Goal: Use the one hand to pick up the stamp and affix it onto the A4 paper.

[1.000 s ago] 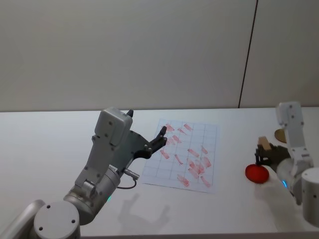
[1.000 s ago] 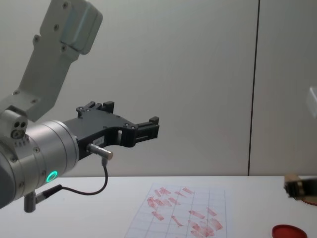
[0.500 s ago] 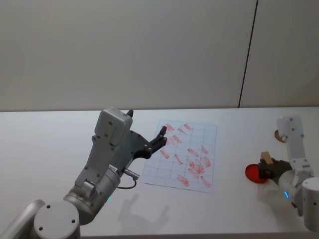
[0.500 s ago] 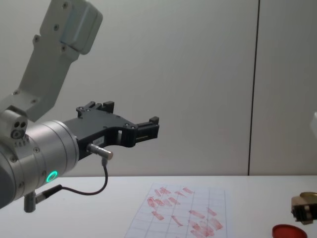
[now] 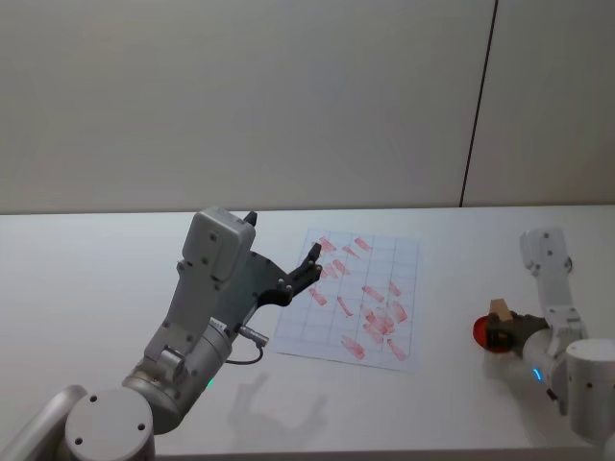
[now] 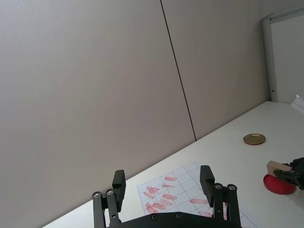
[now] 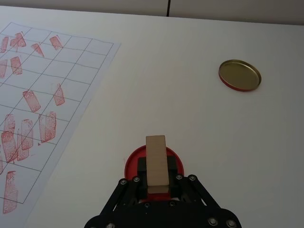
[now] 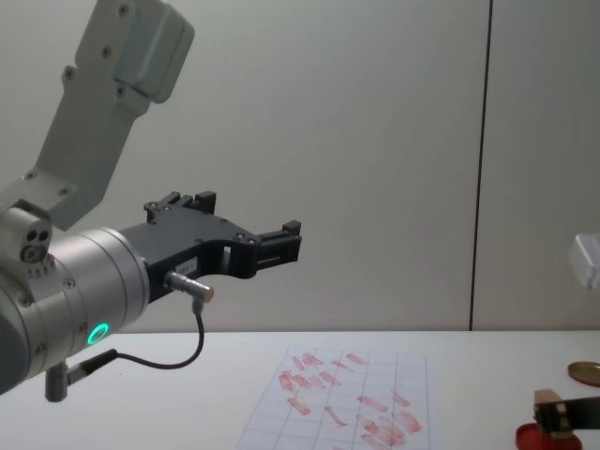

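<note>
Dropping toward the table, the right gripper is clamping the small light-tan wooden rectangular stamp between its black fingers, and it is now sitting lower and closer to the robot than it was a second ago, when the block was riding higher above the flat red round ink pad. In the right wrist view the stamp is standing directly over that pad, so I judge that it is being set back down to be let go, though actual contact is hidden. That would mean the stamping is over and the print on the white gridded A4 paper, already crowded with red rectangular marks, has been made; the sheet is lying well to the left of the pad. A gold round lid is resting apart from both. The left gripper is hovering idle above the paper's near-left edge, fingers spread, unmoved.
</note>
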You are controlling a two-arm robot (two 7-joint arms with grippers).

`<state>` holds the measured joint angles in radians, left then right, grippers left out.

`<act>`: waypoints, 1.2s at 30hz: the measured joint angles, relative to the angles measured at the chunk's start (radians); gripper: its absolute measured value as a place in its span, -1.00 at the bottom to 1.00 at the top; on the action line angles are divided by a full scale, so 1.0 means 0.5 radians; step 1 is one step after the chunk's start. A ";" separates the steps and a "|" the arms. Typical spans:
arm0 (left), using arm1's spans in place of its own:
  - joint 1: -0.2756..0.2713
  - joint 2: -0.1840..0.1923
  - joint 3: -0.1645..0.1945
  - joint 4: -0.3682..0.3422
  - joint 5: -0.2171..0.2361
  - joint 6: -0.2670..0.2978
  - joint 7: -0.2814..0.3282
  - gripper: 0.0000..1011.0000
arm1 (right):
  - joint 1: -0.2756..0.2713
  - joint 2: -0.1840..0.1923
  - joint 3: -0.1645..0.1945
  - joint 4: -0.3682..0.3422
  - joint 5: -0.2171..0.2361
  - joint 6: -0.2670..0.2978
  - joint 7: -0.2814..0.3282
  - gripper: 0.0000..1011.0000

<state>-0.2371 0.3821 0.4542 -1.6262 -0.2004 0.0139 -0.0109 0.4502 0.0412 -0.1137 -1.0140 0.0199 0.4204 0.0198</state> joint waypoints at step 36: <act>0.000 0.000 0.000 0.000 0.000 0.000 0.000 0.96 | -0.068 0.006 -0.008 -0.280 -0.031 -0.190 0.037 0.98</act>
<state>-0.2371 0.3821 0.4542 -1.6262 -0.2004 0.0139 -0.0109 0.4160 0.0441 -0.1177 -1.1539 0.0043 0.3255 0.0380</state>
